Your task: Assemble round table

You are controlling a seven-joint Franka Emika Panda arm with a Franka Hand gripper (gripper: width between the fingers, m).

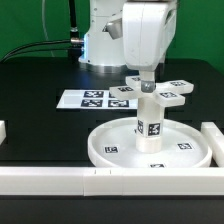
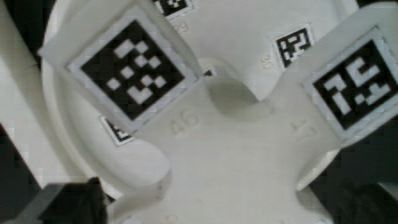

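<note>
- White bars [image 1: 60,178] fence the near edge of the black tabletop [image 1: 40,85], probably to keep parts from sliding.
- The disc [image 1: 105,150] lies flat just behind them, rim up.
- The cylinder [image 1: 150,122] stands upright on its hub, long axis vertical.
- The cross [image 1: 166,92] sits atop it, arms level; the pincer [image 1: 146,77] meets it from above, though it is open and does not grip.
- The marker board [image 1: 92,98] lies behind.

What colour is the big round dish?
White, with small black-and-white tags; the disc shows best in the exterior view.

Short cylinder [image 1: 150,122] upright on disc [image 1: 105,142].
</note>
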